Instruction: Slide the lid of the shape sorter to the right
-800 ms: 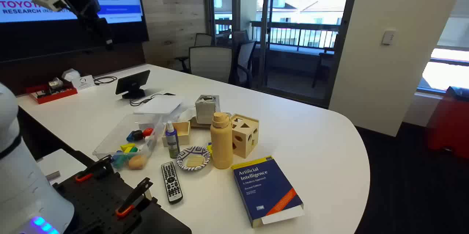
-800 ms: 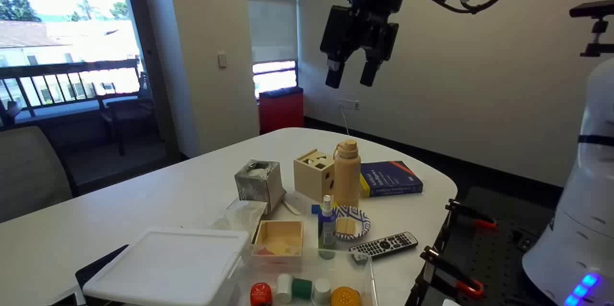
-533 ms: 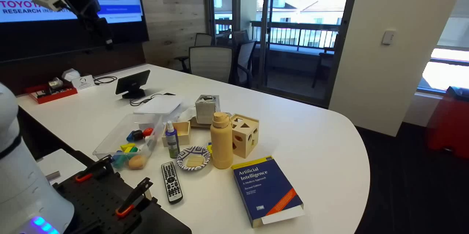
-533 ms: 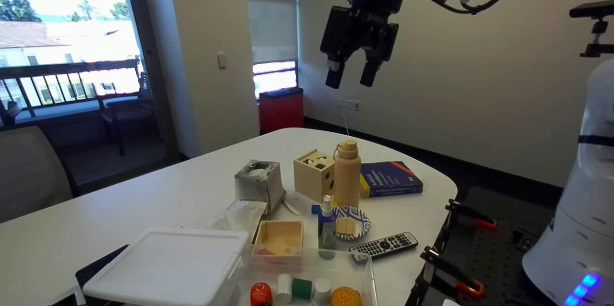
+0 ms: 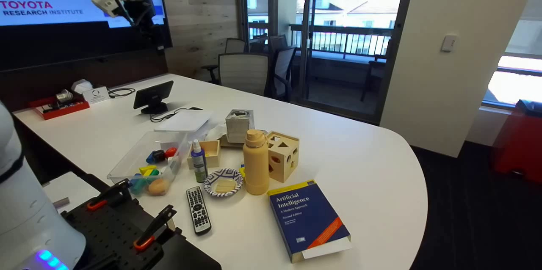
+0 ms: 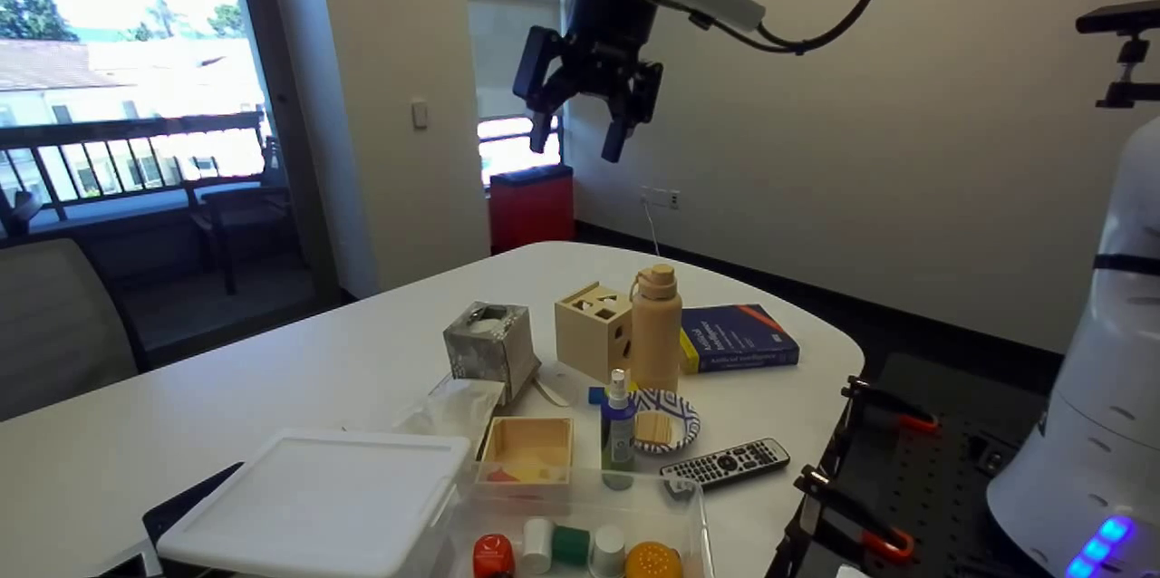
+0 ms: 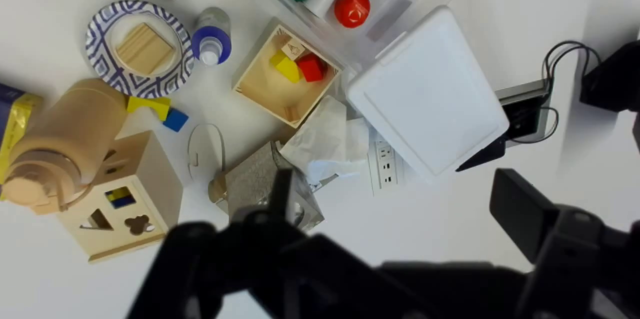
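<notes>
The shape sorter (image 5: 279, 171) is a light-wood cube with cut-out holes, standing on the table behind the yellow bottle; it also shows in an exterior view (image 6: 582, 341) and at the lower left of the wrist view (image 7: 161, 179). Its lid (image 7: 117, 234) looks to be the flat pale top panel with shaped holes, lying in place on top. The bottle hides part of the sorter in all views. My gripper (image 6: 576, 149) is open and empty, high above the table and apart from everything; its spread fingers also show in the wrist view (image 7: 392, 194).
The yellow bottle (image 6: 657, 342) stands close beside the sorter. The tissue box (image 6: 494, 351), blue book (image 6: 739, 338), patterned plate (image 6: 684, 424), spray bottle (image 6: 618, 433), open wooden box (image 6: 530, 447), remote (image 6: 729, 463) and clear bin (image 5: 127, 162) surround it.
My arm and open gripper have moved, to the right in an exterior view with the screen and to the left in an exterior view facing the wall. The objects on the table have not moved.
</notes>
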Controlling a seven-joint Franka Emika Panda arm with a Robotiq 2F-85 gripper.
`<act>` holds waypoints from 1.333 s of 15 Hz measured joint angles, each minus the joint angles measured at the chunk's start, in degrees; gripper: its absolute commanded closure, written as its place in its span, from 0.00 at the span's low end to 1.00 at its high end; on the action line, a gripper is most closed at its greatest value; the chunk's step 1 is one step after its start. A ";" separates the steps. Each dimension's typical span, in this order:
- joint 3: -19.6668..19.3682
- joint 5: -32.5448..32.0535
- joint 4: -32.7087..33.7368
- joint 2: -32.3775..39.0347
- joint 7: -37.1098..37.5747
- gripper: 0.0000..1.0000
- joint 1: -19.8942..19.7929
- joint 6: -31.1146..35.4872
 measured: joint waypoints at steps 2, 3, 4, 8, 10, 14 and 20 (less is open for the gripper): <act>-0.67 -1.62 6.02 7.37 4.05 0.00 -2.31 0.30; -1.29 -2.48 8.98 10.88 6.37 0.00 -3.13 0.35; -2.17 -3.41 12.08 14.50 8.80 0.00 -3.78 0.37; -7.45 -5.46 23.74 28.15 16.88 0.00 -4.39 0.59; -10.24 -5.39 29.46 35.09 19.92 0.00 -4.35 1.20; -14.79 -3.52 40.80 49.31 24.76 0.00 -4.37 4.87; -19.17 -1.88 55.94 66.83 32.93 0.00 -4.52 6.31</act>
